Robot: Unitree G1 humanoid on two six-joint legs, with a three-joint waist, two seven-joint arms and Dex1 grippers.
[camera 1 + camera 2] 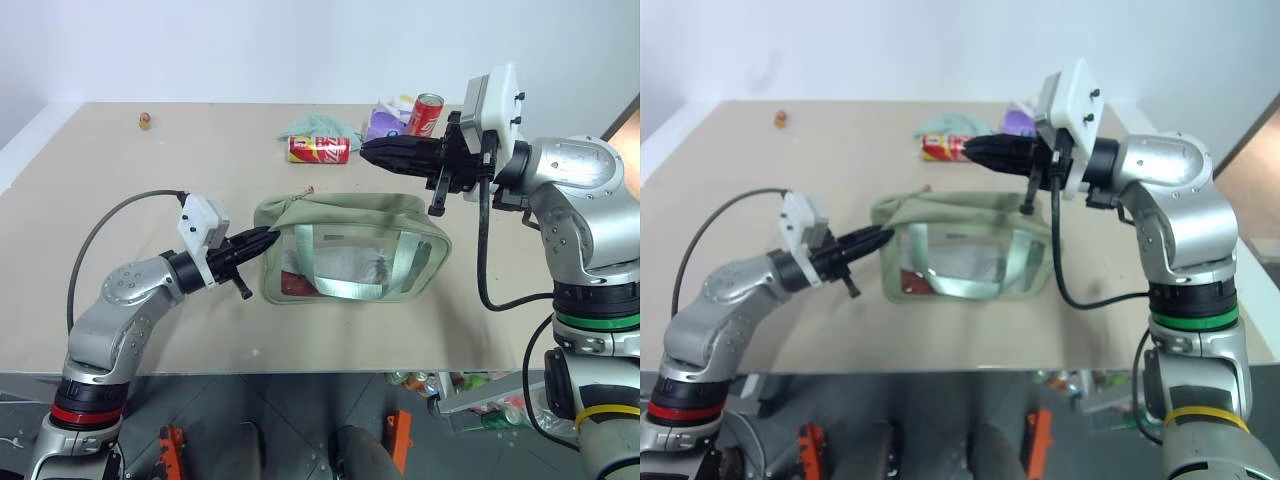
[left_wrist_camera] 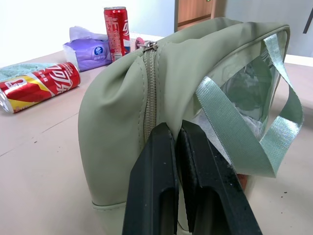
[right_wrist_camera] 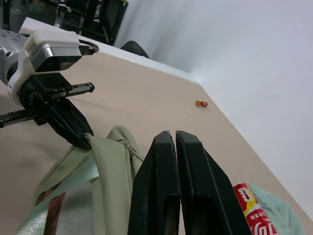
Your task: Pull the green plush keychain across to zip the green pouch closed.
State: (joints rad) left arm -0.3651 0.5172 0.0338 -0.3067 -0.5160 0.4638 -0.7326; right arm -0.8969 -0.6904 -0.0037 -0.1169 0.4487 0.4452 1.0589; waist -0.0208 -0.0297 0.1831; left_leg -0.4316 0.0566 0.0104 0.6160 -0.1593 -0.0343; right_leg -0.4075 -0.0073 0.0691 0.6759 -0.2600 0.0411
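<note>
The green pouch lies in the middle of the table, its clear side panel and strap handles facing me. My left gripper is shut on the fabric at the pouch's left end, which bunches toward it. The zipper runs down that end with its teeth meshed, and its slider sits at the top corner. My right gripper is shut with nothing in it. It hangs in the air above the pouch's far edge, pointing left. The green plush keychain is hidden; only a small red bit shows by the slider.
Behind the pouch lie a red can on its side, a pale teal rag and a purple tissue packet, with an upright red can. A small red-and-yellow object sits at the far left. The table's front edge is close.
</note>
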